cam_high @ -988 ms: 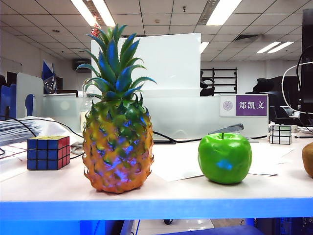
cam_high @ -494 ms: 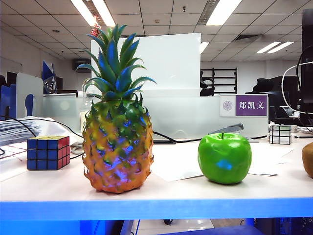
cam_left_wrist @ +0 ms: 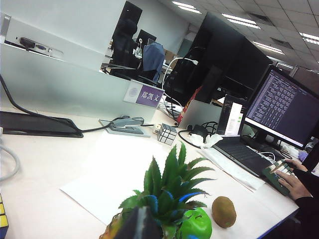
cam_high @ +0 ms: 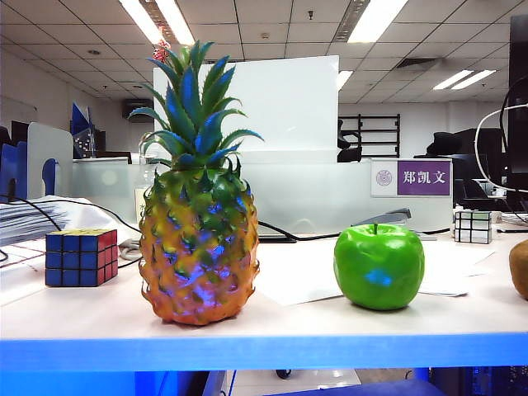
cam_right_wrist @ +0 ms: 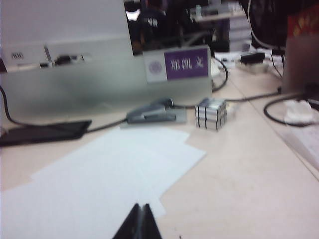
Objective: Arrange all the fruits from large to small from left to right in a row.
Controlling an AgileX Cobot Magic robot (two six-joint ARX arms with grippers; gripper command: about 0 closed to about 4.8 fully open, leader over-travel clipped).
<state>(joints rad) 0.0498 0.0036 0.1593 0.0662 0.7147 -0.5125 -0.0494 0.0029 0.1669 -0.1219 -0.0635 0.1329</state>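
While the pineapple (cam_high: pixel 198 239) stands upright near the front edge of the surface (cam_high: pixel 313 326), it serves as the landmark for everything else in the exterior view: the green apple (cam_high: pixel 379 266) sits to its right, well apart from it, and the brown kiwi (cam_high: pixel 520 268) lies further right again, cut off by the edge of that view, so the three fruits run in one row from largest to smallest. To the left of the pineapple and a little behind it rests a multicoloured puzzle cube (cam_high: pixel 81 256), and far behind the apple a silver-and-white cube (cam_high: pixel 473 226) stands near a purple name plate (cam_high: pixel 411 177). Sheets of white paper (cam_high: pixel 297 276) lie behind the pineapple and the apple. Neither arm shows in the exterior view. From the left wrist view the left gripper (cam_left_wrist: pixel 139 226) hangs above the pineapple's green crown (cam_left_wrist: pixel 169 186), apart from it, with the apple (cam_left_wrist: pixel 196 225) and the kiwi (cam_left_wrist: pixel 224 211) beyond; only a dark tip shows, and its jaws are shut, holding nothing. From the right wrist view the right gripper (cam_right_wrist: pixel 141 222) hovers short of the paper (cam_right_wrist: pixel 99 174), its jaws pressed together to a point and holding nothing, with a stapler (cam_right_wrist: pixel 155 113) and the silver cube (cam_right_wrist: pixel 211 114) beyond it
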